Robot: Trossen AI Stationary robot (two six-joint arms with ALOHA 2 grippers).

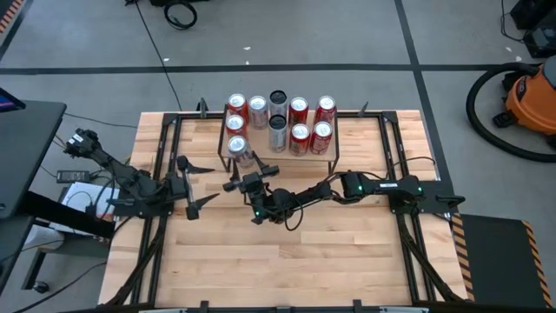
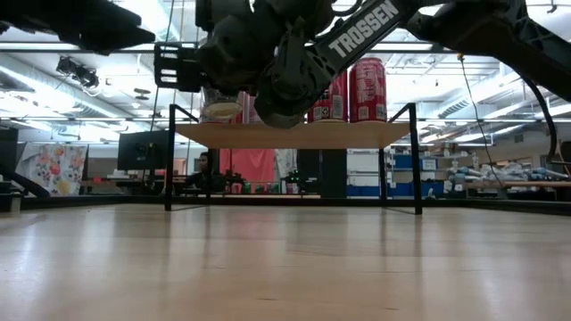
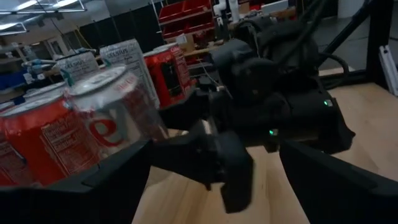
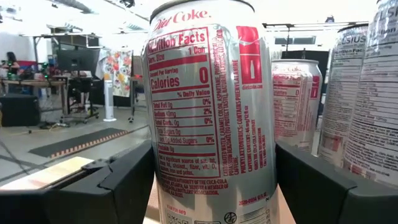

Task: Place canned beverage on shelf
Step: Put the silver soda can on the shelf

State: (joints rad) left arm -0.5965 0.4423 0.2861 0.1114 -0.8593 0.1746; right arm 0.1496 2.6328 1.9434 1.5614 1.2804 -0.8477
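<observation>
The shelf (image 1: 334, 143), a low rack with a light wood top and black legs, stands at the table's far middle and also shows in the low view (image 2: 294, 134). Several red and silver cans (image 1: 299, 109) stand upright on it. My right gripper (image 1: 246, 167) reaches in from the table's right and is shut on a silver Diet Coke can (image 4: 208, 106). This can is at the shelf's near left corner (image 1: 241, 149). My left gripper (image 1: 193, 183) is open and empty, left of the shelf, over the table. My right gripper pinches the silver can between its two fingers (image 4: 124, 180), on opposite sides of its wall (image 4: 163, 186). The fingers come about level from the table's near side. The can is upright. In the low view its bottom (image 2: 221, 111) is just above the shelf top.
Black frame rails (image 1: 165, 174) run along both sides of the wooden tabletop (image 1: 287, 261). The cans crowd the shelf's far and right parts. Bare tabletop lies between the shelf and the near edge. An orange vacuum (image 1: 530, 96) stands on the floor beyond the table's right side.
</observation>
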